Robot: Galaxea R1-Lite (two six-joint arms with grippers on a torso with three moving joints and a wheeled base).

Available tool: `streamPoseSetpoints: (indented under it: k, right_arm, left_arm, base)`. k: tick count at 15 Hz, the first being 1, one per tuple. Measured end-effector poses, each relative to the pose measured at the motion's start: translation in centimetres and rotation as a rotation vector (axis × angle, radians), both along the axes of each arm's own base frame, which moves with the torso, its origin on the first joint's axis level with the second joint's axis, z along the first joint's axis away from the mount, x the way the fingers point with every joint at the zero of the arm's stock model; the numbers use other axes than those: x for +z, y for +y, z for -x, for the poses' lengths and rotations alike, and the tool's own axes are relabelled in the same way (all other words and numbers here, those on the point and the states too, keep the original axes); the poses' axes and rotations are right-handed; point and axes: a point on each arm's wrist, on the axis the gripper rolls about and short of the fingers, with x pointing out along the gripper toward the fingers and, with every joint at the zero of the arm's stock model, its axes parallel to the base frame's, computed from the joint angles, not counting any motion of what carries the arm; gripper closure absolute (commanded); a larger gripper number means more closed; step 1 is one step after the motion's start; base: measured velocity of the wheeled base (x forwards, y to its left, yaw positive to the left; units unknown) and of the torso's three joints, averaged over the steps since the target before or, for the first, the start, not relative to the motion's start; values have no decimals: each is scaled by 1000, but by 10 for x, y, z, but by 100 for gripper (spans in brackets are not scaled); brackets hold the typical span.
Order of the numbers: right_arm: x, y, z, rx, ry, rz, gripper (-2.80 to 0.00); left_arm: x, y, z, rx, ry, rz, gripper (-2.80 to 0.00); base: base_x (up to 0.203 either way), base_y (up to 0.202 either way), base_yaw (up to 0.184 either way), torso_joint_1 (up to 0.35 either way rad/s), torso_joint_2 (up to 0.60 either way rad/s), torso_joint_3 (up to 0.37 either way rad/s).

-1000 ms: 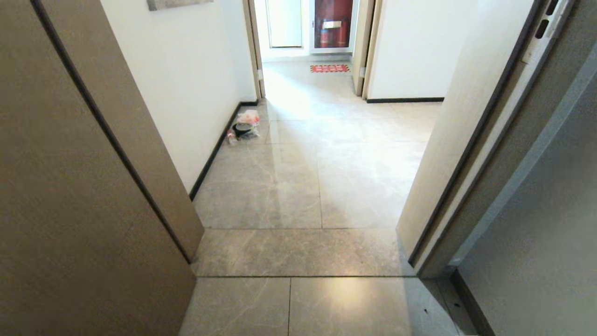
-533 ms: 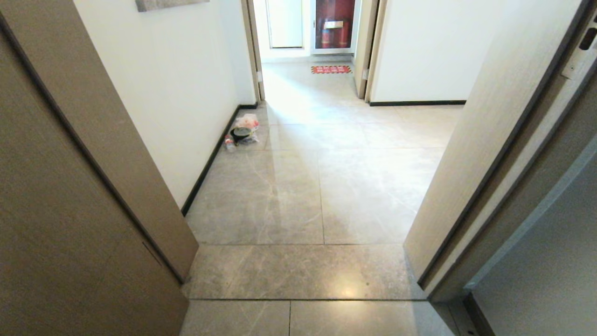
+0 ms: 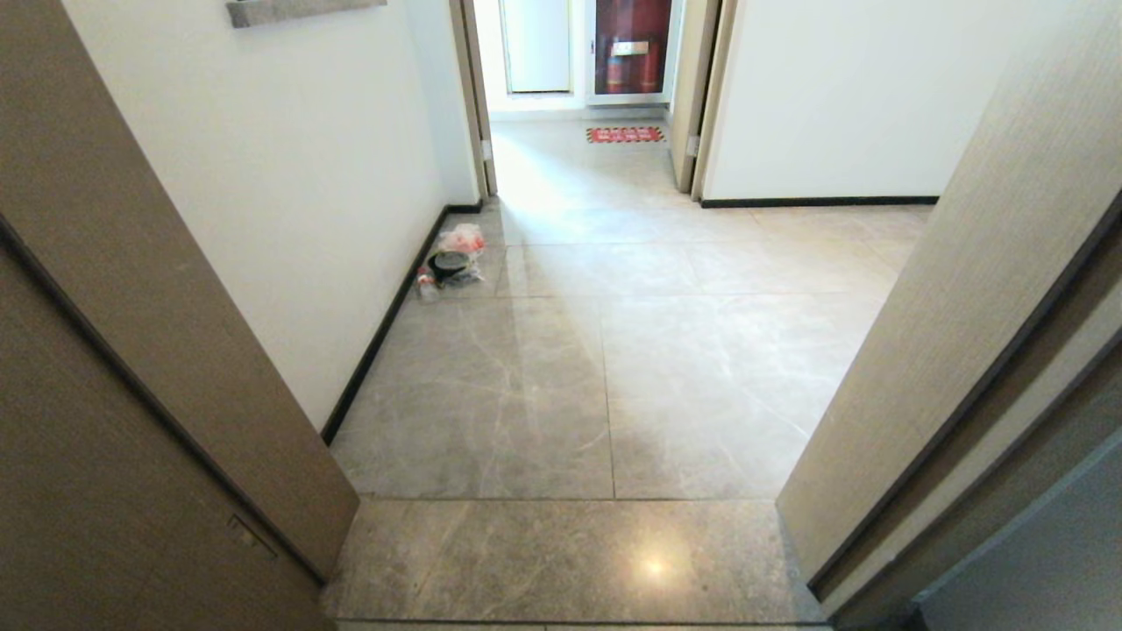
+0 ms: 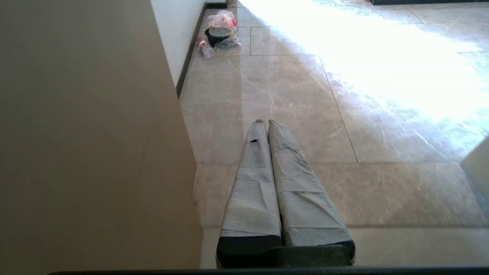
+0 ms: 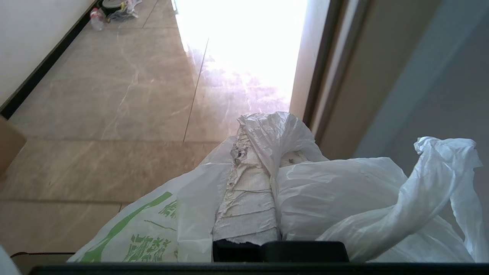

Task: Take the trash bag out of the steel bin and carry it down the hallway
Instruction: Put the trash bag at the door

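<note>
Nearest in, the right gripper (image 5: 263,152) is clamped tight on the trash bag (image 5: 336,198); thin white plastic is bunched between the fingers and the green-printed body hangs around and below them, as the right wrist view shows. The left gripper (image 4: 264,123) carries nothing, fingers pressed together, pointing out over the floor. Neither arm appears in the head view. The steel bin is not in sight.

The robot stands at a doorway: a tan door frame (image 3: 175,350) close on its left and a second frame (image 3: 947,350) close on its right. Beyond lies the hallway (image 3: 605,368), glossy grey tiles between white walls.

Further on, against the left wall's skirting, sits a pinkish-red bag with a black bowl (image 3: 451,258) and a small bottle (image 3: 426,285) beside it. At the far end, a red floor mat (image 3: 625,134).

Risks, in my judgement: the bag hangs on the side of the right frame and could snag or tear there; the thin film may slip from the clamp; steering too far left would run into the litter by the wall.
</note>
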Motion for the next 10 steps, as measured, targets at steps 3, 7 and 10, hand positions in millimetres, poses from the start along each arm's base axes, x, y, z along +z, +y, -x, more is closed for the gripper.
streamPoseSetpoints:
  k: [3,7,10]
  right_arm:
    - [0,0,0,-1,0,1,0]
    - [0,0,0,0,0,4,0]
    - [0,0,0,-1,0,3,0]
  left_arm:
    - [0,0,0,0,0,-1,0]
    - [0,0,0,0,0,-1,0]
    - [0,0,0,0,0,-1,0]
  base:
    - [190,0,2,1,1,6]
    - [191,0,0,3,1,1]
    - [193,0,1,1,0,3]
